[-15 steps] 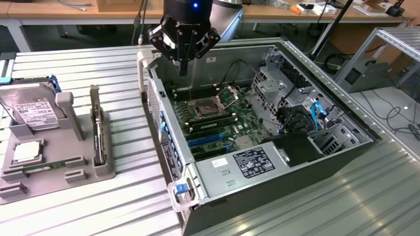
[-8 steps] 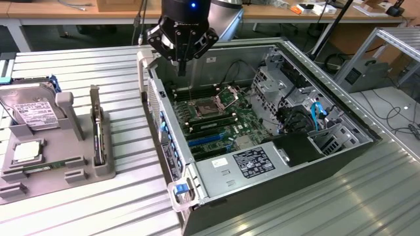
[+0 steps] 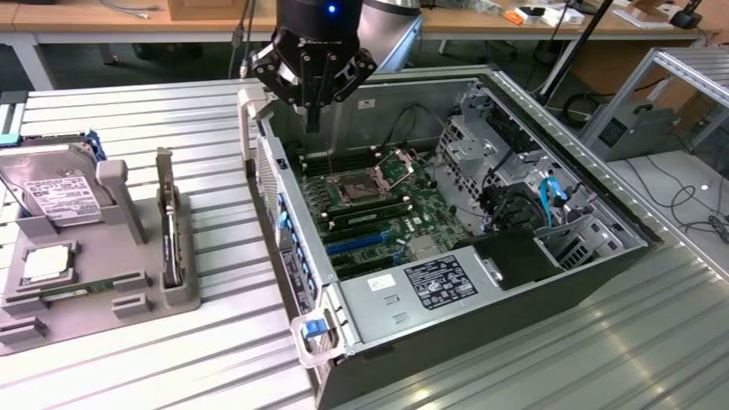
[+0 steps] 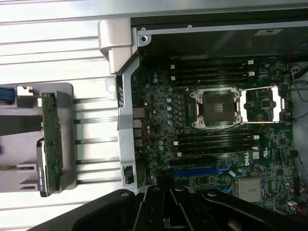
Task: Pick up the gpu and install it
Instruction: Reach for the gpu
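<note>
One gpu (image 3: 169, 218) stands edgewise beside one hard drive (image 3: 48, 192) at the exterior view's left; the wrist view shows its green face. One gripper (image 3: 313, 118), clenched empty, hangs above the case (image 3: 547, 128).

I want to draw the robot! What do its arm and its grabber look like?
The gripper is black, wide at the top and narrowing towards the tip. A small blue light glows on the black part above it. The arm behind it is a round, silvery-grey tube.
</note>
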`<act>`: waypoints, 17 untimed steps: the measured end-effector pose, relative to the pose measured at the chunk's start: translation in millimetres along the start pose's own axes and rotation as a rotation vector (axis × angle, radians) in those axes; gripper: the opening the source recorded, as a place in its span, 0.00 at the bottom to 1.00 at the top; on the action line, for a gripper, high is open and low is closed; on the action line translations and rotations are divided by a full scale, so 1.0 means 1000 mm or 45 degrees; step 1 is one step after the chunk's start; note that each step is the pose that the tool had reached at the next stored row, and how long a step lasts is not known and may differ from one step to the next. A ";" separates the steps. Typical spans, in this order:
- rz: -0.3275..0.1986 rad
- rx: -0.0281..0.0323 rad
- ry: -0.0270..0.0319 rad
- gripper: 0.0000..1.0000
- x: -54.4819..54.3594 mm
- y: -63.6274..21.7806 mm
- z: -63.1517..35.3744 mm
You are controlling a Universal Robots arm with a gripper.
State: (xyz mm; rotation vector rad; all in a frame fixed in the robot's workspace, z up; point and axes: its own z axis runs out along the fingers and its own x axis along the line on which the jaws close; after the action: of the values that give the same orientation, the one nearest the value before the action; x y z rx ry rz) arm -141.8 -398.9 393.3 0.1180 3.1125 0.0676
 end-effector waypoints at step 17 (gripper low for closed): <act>0.000 0.0000 -0.0001 0.11 0.005 -0.0004 -0.0001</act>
State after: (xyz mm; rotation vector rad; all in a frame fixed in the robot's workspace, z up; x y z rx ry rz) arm -146.8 -398.9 393.3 0.1180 3.1125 0.0676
